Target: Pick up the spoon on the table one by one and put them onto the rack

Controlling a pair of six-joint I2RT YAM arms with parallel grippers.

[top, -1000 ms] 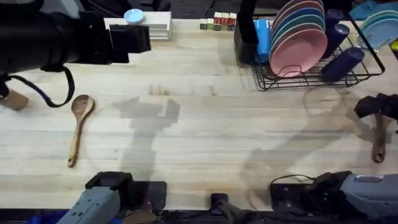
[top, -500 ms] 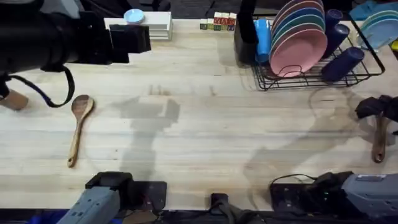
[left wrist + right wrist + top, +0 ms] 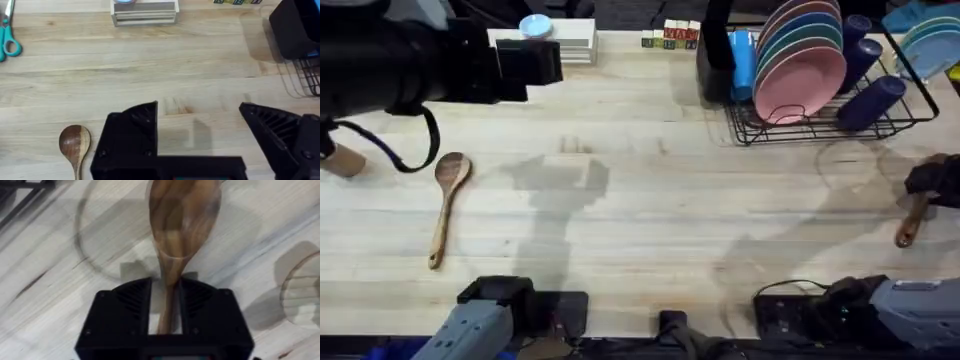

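A light tan spoon (image 3: 448, 200) lies on the table (image 3: 650, 200) at the left; its bowl (image 3: 75, 142) shows beside my left gripper (image 3: 198, 109), which hangs open and empty high above the table. At the table's right edge my right gripper (image 3: 932, 180) is closing on the darker spoon (image 3: 910, 228), whose handle slants out below it. In the right wrist view the fingers (image 3: 125, 315) stand on either side of the spoon's neck, with its bowl (image 3: 182, 215) ahead of them. The black wire rack (image 3: 790, 137) stands at the back right, its tall utensil holder (image 3: 715, 60) at its left end.
Plates (image 3: 800, 70) and dark blue cups (image 3: 870, 100) fill the rack. A white stacked box (image 3: 560, 40) and small letter blocks (image 3: 670, 35) sit at the back edge, teal-handled scissors (image 3: 7, 35) far left. A tan cylinder (image 3: 340, 160) is at the left edge.
My right gripper has partly closed around the darker spoon, and the spoon's handle has swung from straight to slanted. The left arm and tan spoon have not moved.
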